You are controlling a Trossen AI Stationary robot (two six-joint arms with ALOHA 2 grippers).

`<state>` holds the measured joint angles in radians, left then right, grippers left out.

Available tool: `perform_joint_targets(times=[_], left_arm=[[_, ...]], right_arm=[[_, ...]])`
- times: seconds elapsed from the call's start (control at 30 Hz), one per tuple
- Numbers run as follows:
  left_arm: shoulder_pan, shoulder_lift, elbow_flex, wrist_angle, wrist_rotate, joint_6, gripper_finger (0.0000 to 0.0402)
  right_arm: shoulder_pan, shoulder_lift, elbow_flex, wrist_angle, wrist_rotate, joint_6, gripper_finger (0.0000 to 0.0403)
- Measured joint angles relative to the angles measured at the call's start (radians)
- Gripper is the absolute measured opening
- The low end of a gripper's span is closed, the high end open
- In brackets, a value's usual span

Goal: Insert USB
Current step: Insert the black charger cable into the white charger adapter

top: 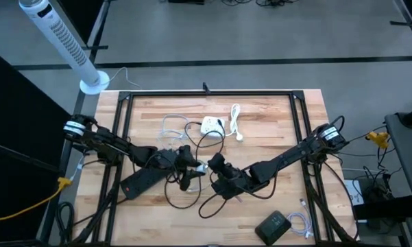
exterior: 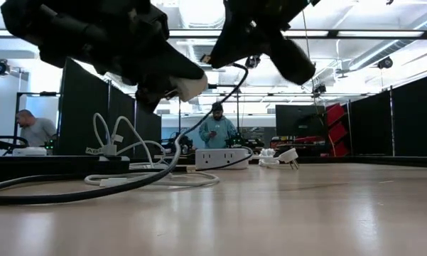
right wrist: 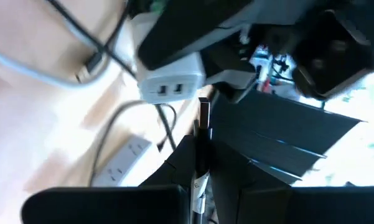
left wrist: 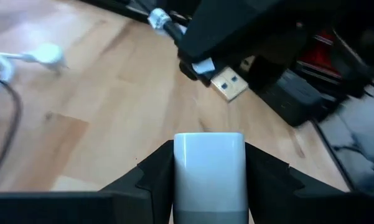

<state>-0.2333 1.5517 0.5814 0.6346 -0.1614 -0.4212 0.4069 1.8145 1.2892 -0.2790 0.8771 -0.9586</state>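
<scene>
Both grippers are raised above the middle of the table, facing each other. My left gripper [top: 194,167] is shut on a white charger block [left wrist: 210,168] whose face with two USB ports [right wrist: 171,90] points at the right gripper. My right gripper [top: 216,165] is shut on a USB plug [left wrist: 229,84] with a gold metal tip and a black cable [exterior: 199,131] that hangs to the table. The plug's tip [right wrist: 203,112] stands just short of the charger's port face, a little off from the ports. My left gripper pinches the white charger block [left wrist: 210,155] between its two fingers [left wrist: 150,177], one on each side wall. The block is lifted clear of the table, and its port end sticks out past the fingertips. My right gripper pinches the USB plug by its dark housing [left wrist: 199,65] behind the metal tip, fingers [right wrist: 183,162] on its flat sides. The plug is lifted clear and points level toward the charger, with the cable trailing slack below.
A white power strip [top: 212,125] with a white cord and plug [top: 236,122] lies toward the far side. Black cable loops [top: 192,199] lie under the grippers. A black adapter [top: 273,225] and a white cable [top: 299,221] sit near the right front. People stand beyond the table.
</scene>
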Motion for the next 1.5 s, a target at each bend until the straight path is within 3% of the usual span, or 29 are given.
perform_joint_targets(times=[0.33,0.53,0.77,1.13,1.5], left_arm=[[0.005,0.001,0.014,-0.031,-0.16,0.01,0.0145],[0.005,0.001,0.013,-0.106,-0.259,-0.011,0.0145],[0.006,0.002,0.012,-0.1,-0.278,0.038,0.0145],[0.013,0.002,0.011,-0.108,-0.404,0.036,0.0145],[0.016,0.004,0.009,-0.117,-0.438,0.046,0.0145]], right_arm=[[-0.032,0.118,0.0,0.019,0.223,-0.149,0.0017],[-0.034,0.127,0.005,0.029,0.268,-0.154,0.0017],[-0.055,0.128,0.027,0.058,0.245,-0.153,0.0017],[-0.097,0.129,0.026,0.135,0.181,-0.222,0.0017],[-0.12,0.176,0.027,0.211,0.204,-0.374,0.0017]])
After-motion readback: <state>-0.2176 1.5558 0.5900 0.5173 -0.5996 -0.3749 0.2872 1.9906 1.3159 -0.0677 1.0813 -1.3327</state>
